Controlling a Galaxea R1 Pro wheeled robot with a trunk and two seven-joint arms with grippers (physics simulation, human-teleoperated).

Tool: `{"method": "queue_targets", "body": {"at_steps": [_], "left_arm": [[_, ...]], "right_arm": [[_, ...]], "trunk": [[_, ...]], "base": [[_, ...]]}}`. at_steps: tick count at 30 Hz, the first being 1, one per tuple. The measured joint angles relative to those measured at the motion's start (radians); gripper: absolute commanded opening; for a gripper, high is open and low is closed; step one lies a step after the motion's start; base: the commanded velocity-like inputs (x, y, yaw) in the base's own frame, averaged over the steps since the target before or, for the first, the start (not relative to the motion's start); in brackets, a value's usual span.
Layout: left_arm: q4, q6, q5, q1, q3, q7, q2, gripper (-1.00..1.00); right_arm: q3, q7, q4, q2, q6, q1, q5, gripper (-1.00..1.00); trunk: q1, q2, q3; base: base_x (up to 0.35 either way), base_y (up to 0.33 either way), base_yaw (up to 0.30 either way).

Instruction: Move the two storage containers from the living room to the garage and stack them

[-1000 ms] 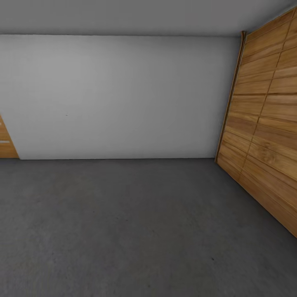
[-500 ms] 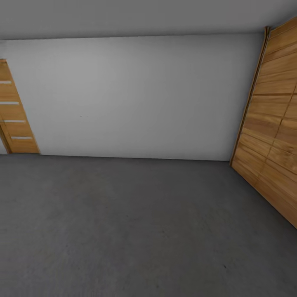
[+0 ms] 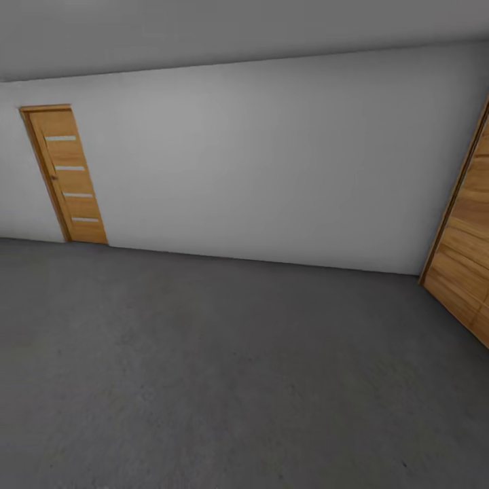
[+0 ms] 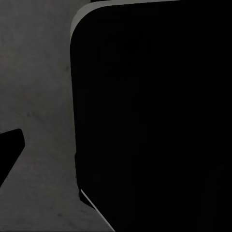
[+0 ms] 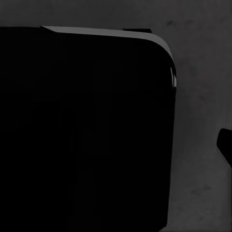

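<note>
- Garage: dark grey floor (image 3: 224,380); white wall (image 3: 272,156) behind it.
- Wooden door (image 3: 66,175) in that wall; plank wall (image 3: 468,258) meeting it opposite.
- Wrist views: black body over floor; pincer state of either arm cannot be told.

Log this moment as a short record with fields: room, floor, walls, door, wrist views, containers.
room: bare garage-like space
floor: dark grey speckled concrete
back wall: plain white-grey
plank wall: honey-brown horizontal boards, at head view's right
door: wooden, shut, with four pale slots, at head view's left
left wrist view: large black rounded-corner body over the grey floor
right wrist view: similar black body over the grey floor
pincer states: cannot tell
</note>
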Motion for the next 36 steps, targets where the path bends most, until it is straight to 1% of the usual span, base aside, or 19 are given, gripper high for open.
{"method": "queue_targets", "body": {"at_steps": [36], "left_arm": [[0.000, 0.000, 0.000, 0.000, 0.000, 0.000, 0.000, 1.00]], "right_arm": [[0.000, -0.005, 0.003, 0.002, -0.001, 0.000, 0.001, 1.00]], "trunk": [[0.000, 0.000, 0.000]], "base": [[0.000, 0.000, 0.300]]}}
